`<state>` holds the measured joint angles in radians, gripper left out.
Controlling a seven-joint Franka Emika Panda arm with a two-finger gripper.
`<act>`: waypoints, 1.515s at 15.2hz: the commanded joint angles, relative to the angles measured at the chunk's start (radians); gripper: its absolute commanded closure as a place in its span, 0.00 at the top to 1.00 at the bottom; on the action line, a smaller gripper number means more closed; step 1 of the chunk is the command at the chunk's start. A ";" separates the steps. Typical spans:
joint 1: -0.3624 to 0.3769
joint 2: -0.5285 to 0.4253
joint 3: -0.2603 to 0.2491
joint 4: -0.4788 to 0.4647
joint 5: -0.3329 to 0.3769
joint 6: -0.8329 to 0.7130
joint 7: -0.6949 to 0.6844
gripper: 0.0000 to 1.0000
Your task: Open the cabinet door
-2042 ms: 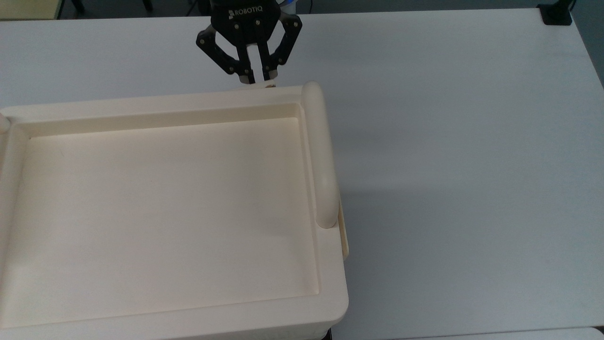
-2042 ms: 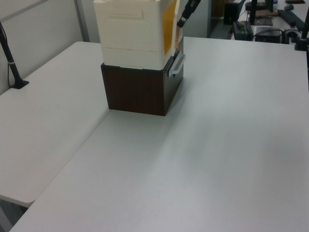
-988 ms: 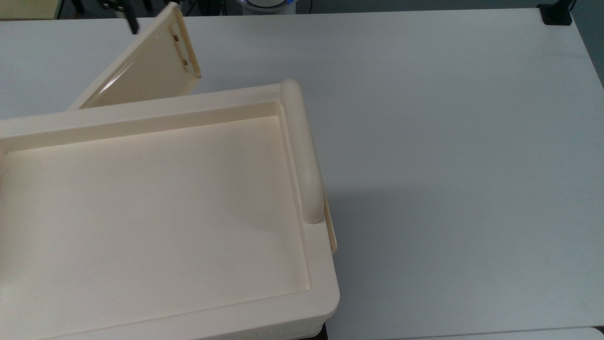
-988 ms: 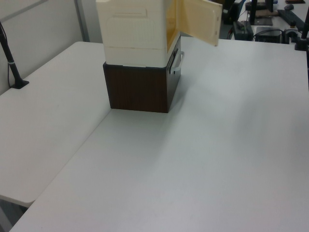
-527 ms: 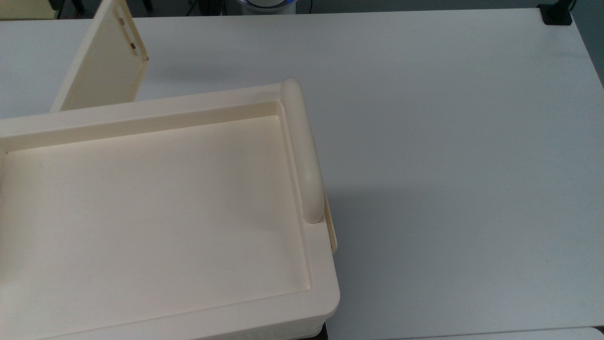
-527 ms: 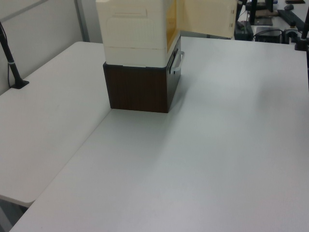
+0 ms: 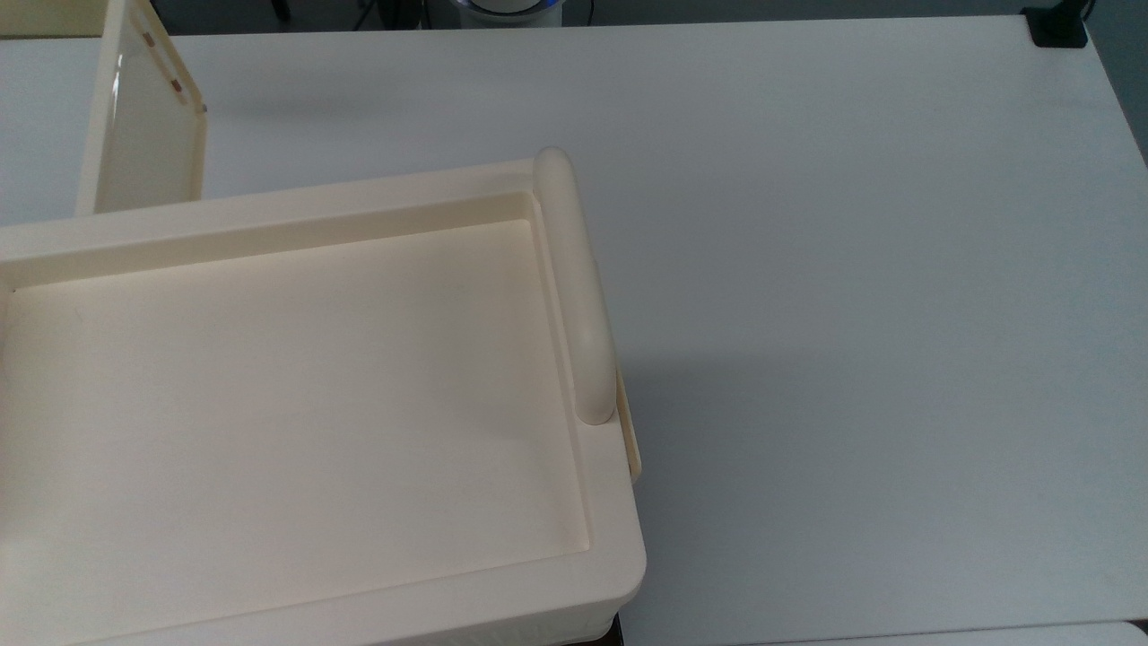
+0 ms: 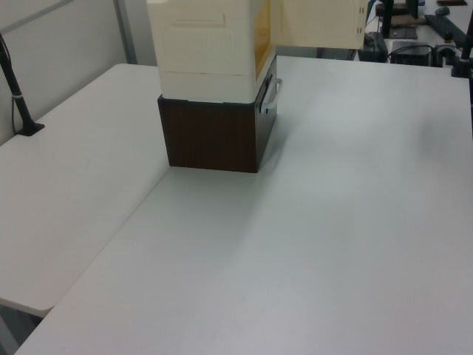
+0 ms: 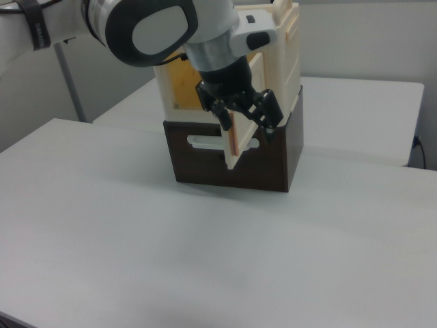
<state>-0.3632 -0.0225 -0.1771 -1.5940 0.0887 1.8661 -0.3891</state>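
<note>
Cabinet door (image 7: 143,126) is seen swung wide open in the top view, standing out from the cabinet's far edge near the top view's left, inner face w/ raised rim and small brown fittings (image 7: 175,85) along its outer edge. In the left view the door (image 8: 318,22) is held out to the left view's right of the cream cabinet (image 8: 207,44), yellow interior (image 8: 260,33) exposed beside it. Cabinet is stacked on a dark brown box (image 8: 214,137), which is set on the white table (image 8: 332,222).

In the right view the gripper (image 9: 239,109) is positioned at the door's free edge (image 9: 235,137), fingers (image 9: 223,116) wide open; door is seen nearly edge-on there, in front of the brown box w/ its white slot handle (image 9: 205,143). Arm's grey-and-white wrist (image 9: 205,27) is seen above, coming in from the right view's upper left.

Recessed cabinet top (image 7: 296,395) is spread across the top view's left half, thick rounded bar handle (image 7: 578,287) laid along its right rim. Black clamp (image 7: 1058,27) is noted at the table's far right corner in the top view.
</note>
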 commanded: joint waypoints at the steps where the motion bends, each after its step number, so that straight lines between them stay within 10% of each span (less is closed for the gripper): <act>1: 0.006 -0.030 -0.018 0.022 -0.033 -0.048 -0.011 1.00; 15: 0.435 -0.054 -0.016 0.042 -0.035 -0.262 0.328 1.00; 23: 0.538 -0.002 -0.016 0.019 -0.073 -0.251 0.285 1.00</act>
<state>0.1446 -0.0402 -0.1803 -1.5672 0.0604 1.6209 -0.0727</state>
